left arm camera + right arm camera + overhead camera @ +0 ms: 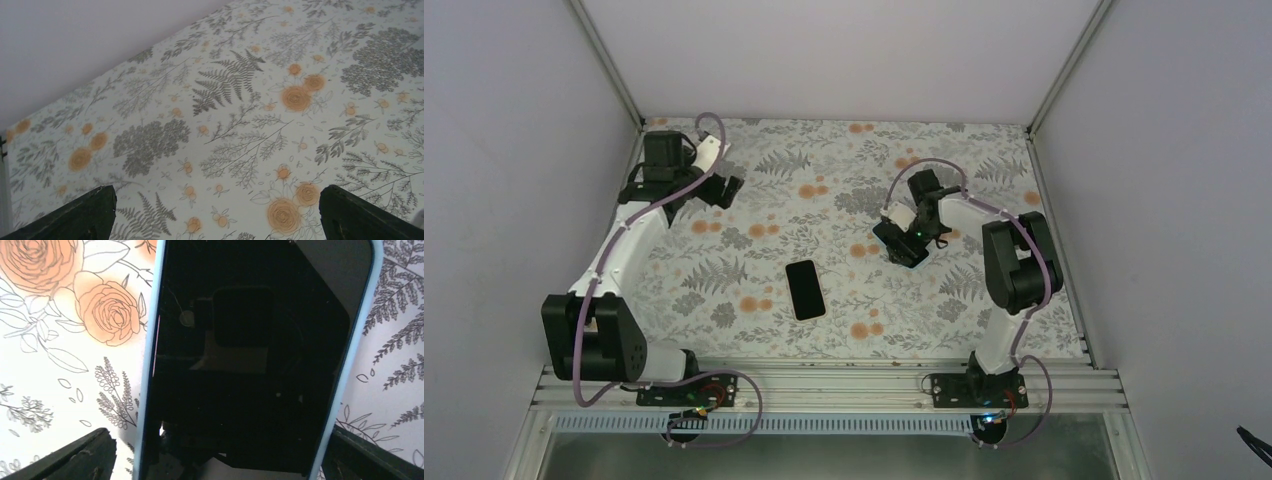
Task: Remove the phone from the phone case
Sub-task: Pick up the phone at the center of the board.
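While the phone [805,289] is lying flat near the middle of the flowered counter [724,265], the right gripper [911,248] is hanging right over it, with its jaws standing wide and holding nothing. Seen from the right wrist, the dark screen is filling the space between the two black fingers [75,457]. The light blue phone case [150,345] is wrapping both long edges, so the phone is sitting inside it. Whether the fingers are touching the case is unclear. Over by the far left corner, the left gripper [724,187] is hovering spread open and empty, well apart from the phone.
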`<state>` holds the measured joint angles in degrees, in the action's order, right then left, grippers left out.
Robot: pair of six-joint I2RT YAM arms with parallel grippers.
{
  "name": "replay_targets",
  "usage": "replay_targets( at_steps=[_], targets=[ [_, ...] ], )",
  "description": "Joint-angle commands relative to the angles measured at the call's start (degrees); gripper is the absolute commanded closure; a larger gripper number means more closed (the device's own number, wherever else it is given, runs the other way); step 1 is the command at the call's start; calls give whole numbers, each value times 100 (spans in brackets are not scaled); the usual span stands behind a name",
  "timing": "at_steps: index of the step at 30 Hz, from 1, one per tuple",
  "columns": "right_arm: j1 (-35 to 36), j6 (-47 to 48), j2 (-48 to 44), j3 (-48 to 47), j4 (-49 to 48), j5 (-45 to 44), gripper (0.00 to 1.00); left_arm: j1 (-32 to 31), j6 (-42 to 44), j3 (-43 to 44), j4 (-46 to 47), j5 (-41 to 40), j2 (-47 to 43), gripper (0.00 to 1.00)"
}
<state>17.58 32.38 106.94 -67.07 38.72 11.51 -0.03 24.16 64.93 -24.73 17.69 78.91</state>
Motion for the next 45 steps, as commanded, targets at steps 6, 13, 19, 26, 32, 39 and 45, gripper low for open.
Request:
replay_targets(
  at_steps=[6, 13, 19, 26, 32, 39, 45],
  targets=[
    [124, -65, -52, 452, -200, -639, 0, -778, 259, 173, -43, -313, 475, 0],
    [213, -176, 24, 711, -418, -1261, 5, -1174, 422, 516, -133, -346, 995, 0],
    [224, -236, -209, 775, -550, -1082, 21, -1264, 521, 1400, -679, 402, 1515, 0],
    [483, -355, -1060, 880, -948, -964, 32, -1546, 809, 2354, -1680, 1323, 2315, 0],
    [1199, -434, -1999, 858, -1068, -909, 32, -1784, 1046, 3345, -2768, 2286, 3366, 0],
    [1991, -552, -2196, 629, -1220, -1231, 31, -1946, 1315, 4650, -4011, 3444, 4243, 0],
    [2207, -666, -2143, 484, -1512, -1506, 32, -1980, 1462, 5221, -4681, 3927, 4606, 0]
  ],
)
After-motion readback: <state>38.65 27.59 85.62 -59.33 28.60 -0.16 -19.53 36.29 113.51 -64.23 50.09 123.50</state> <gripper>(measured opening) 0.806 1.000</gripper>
